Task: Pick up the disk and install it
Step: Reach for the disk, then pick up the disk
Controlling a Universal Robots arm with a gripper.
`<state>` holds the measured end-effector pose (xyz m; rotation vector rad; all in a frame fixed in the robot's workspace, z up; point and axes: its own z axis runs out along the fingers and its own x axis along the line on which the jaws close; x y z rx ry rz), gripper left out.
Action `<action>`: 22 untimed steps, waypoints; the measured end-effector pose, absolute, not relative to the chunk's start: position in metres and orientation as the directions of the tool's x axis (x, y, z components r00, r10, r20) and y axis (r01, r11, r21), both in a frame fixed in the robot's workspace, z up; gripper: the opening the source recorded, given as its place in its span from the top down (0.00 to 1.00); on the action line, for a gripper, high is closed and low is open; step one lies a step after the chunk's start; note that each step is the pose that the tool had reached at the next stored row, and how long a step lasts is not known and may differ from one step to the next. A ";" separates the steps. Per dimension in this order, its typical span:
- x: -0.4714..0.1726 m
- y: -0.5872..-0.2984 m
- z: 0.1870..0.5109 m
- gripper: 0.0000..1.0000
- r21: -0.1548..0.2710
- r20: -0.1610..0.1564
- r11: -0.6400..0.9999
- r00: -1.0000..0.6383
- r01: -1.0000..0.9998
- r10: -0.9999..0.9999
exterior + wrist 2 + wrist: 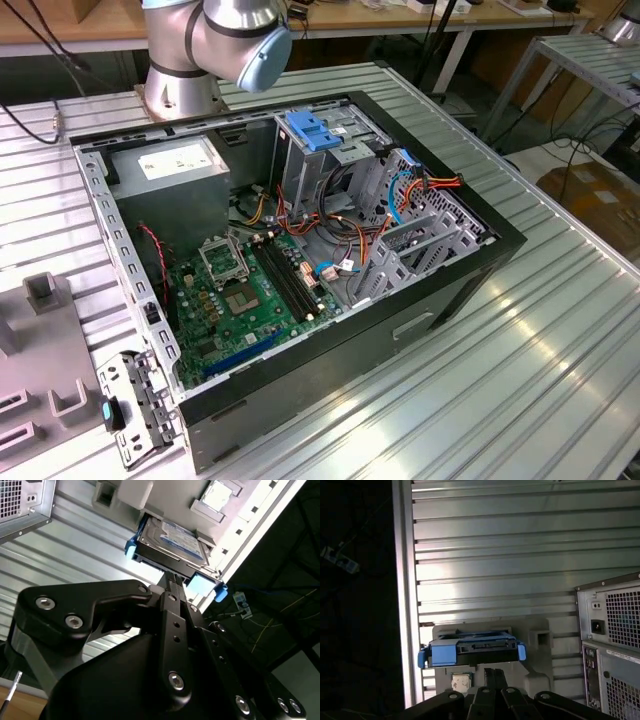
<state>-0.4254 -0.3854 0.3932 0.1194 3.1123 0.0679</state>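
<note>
- Gripper point(172, 580): fingers pressed together with nothing visible between them, tips not touching the disk. I cannot tell how far from it they are.
- Disk point(172, 542): label showing, resting on a grey holder point(542, 625).
- Holder sits on the ribbed table point(495, 555), beside the case point(615, 630).

The arm point(205, 35) is made of fat, round, shiny silver tubes; one round end has a light blue cap point(268, 58); the gripper point(173, 580) is black and smooth, with long flat bars and chunky curved parts; little round silver screws point(45, 602) dot it.
</note>
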 end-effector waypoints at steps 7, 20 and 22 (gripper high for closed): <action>-0.452 -0.384 0.393 0.89 0.044 -0.024 0.996 -0.997 0.076 0.078; -0.462 -0.383 0.393 0.89 0.045 -0.024 0.996 -0.997 0.077 0.078; -0.462 -0.383 0.393 0.89 0.045 -0.024 0.996 -0.997 0.077 0.078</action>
